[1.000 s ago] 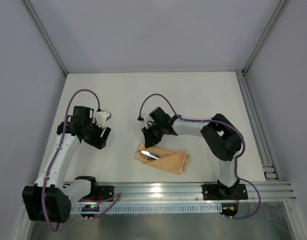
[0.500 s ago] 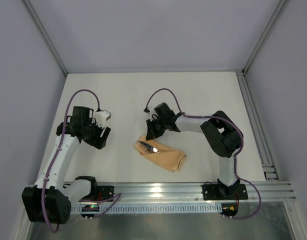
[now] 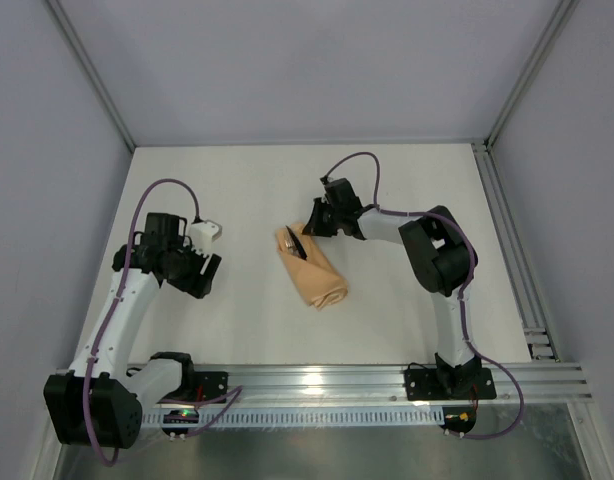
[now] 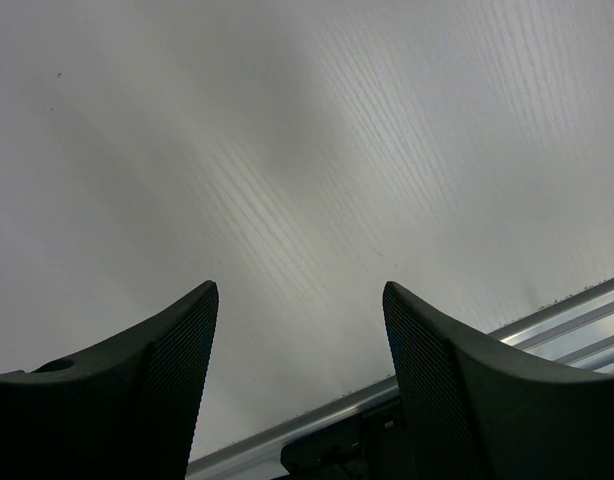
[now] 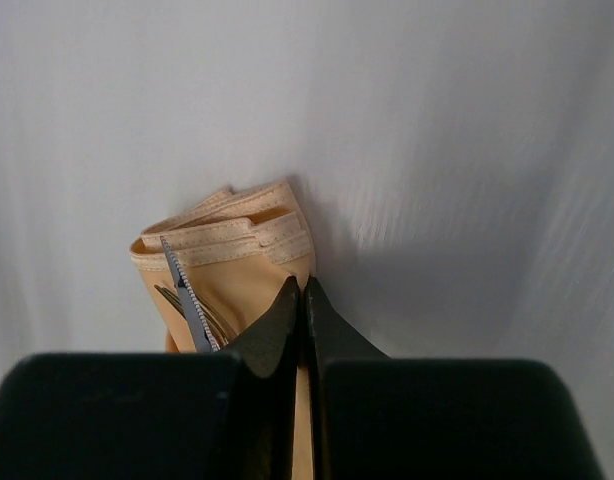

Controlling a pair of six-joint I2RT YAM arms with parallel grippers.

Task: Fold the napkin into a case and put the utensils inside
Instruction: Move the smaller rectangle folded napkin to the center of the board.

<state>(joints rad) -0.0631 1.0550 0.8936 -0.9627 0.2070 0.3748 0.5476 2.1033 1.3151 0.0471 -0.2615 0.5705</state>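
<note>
1. Pinching with the right pincer, fingers clenched flush on the right-hand edge of the case near its open end; read from the wrist view as a hold on cloth rather than an empty close.
2. Dragged and swung within the past second: from lying crosswise close to the front rail to slanting farther up the counter, hauled there by that same pincer.
3. Judged a tidying move late in the job, with the folding done and the utensils already tucked inside, showing only a serrated blade and what look like fork tines at the pouch's mouth.
4. Lying just left of and beneath the fingertips in the wrist view; from overhead, running from the pincer back toward the near edge, open end touching the pincer, closed end farthest from it.
5. Parked well apart on the left: the left pincer, released and spread wide, hovering over bare counter, not shifted over the same second.
</note>
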